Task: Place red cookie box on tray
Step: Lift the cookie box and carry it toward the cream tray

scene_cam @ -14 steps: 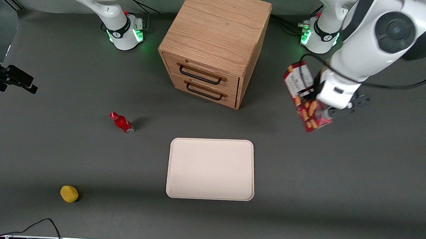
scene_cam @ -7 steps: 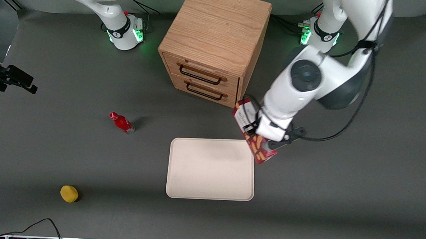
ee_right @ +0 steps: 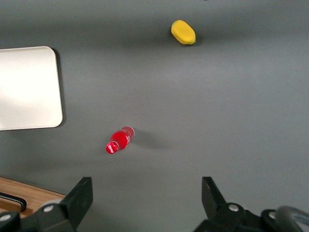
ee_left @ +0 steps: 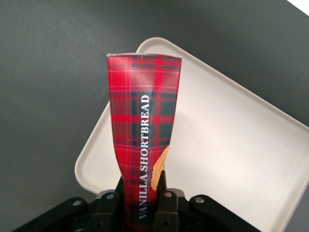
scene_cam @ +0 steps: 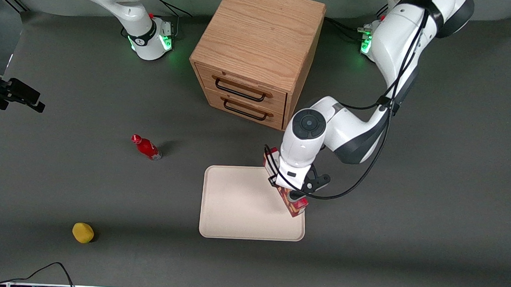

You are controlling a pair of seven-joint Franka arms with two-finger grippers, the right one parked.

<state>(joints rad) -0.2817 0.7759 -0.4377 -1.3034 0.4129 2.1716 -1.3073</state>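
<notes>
Gripper (scene_cam: 295, 192) hung over the tray (scene_cam: 235, 203), at the edge nearest the working arm's end of the table. Its fingers were clamped on the box (scene_cam: 296, 208), pinching the broad faces so hard the cardboard waisted inward at the grip; wrist view showed this plainly, box (ee_left: 143, 145) flaring wider away from the fingers (ee_left: 163, 203).

Box was held lengthwise, long axis roughly level and slightly skewed to the tray's edges. Most of it was hidden under the wrist in the front view; one red end stuck out toward the camera, a sliver showed at the cabinet end. Could not tell whether it touched the tray (ee_left: 231, 145) or hung just above it. A faint shadow on the tray beside the box suggested a small gap.

Judged: carry about done, lowering and release left. Grip near one end looked chosen to let the box be set down on a narrow side. Risk: the box sat close to the rim, so it might land partly on the lip.

Elsewhere: cabinet (scene_cam: 259, 53), bottle (scene_cam: 146, 147), yellow lump (scene_cam: 83, 232), all well apart from the tray.
</notes>
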